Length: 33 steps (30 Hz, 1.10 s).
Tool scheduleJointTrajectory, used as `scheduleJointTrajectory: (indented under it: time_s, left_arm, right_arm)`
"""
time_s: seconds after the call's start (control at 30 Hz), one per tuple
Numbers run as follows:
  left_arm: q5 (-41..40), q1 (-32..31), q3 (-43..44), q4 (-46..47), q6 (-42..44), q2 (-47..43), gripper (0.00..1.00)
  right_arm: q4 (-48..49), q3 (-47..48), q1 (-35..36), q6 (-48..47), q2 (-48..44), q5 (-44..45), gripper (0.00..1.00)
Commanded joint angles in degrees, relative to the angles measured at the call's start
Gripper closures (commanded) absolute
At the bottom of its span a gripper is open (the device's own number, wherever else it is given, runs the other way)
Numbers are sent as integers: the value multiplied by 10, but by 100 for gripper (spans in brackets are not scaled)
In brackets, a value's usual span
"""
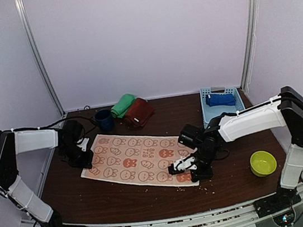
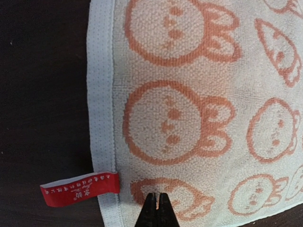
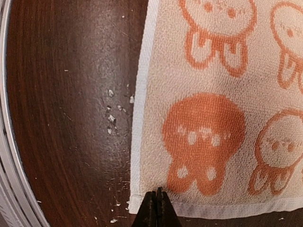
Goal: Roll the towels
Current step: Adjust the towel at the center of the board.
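A soft cream terry towel (image 3: 208,94) printed with orange bunnies is seen spread flat across the middle and right, edged by a white hem (image 3: 137,142) at left and bottom. To its left a dark brown wooden table (image 3: 61,118) is shown, dotted with small white crumbs (image 3: 112,118) just beside the hem. The right gripper (image 3: 156,192), its black tips pressed together, is set at the bottom hem near the corner; whether cloth is pinched cannot be told.

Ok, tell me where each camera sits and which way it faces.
Top external: high behind, looking down on left arm, right arm, spread bunny towel.
Left wrist: straight down on its tagged corner; left gripper shut on it.
Right wrist: down on another corner; right gripper shut on it.
Shared: that one towel, all three views.
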Motion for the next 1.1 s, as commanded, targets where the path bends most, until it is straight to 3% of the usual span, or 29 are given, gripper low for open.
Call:
scheduleJointTrajectory:
  time_s: [0.0, 0.23, 0.53, 0.8, 0.93, 1.07]
  left_arm:
    - [15, 3, -12, -12, -35, 16, 100]
    - [72, 2, -58, -53, -62, 17, 100]
    - [75, -2, -101, -119, -116, -93, 100]
    - [104, -71, -154, -133, -182, -181, 100]
    - [78, -77, -98, -145, -181, -237, 100]
    - [22, -77, -21, -125, -124, -260, 100]
  right_arm:
    - [-9, -16, 0, -15, 5, 42, 98]
    - [-17, -67, 0, -33, -29, 90, 98]
    - [-61, -115, -1, -55, -91, 167, 98]
    - [-75, -151, -1, -58, -118, 149, 97]
    - [-89, -144, -2, -51, -163, 167, 97]
    - [-90, -98, -28, -46, -239, 148, 91]
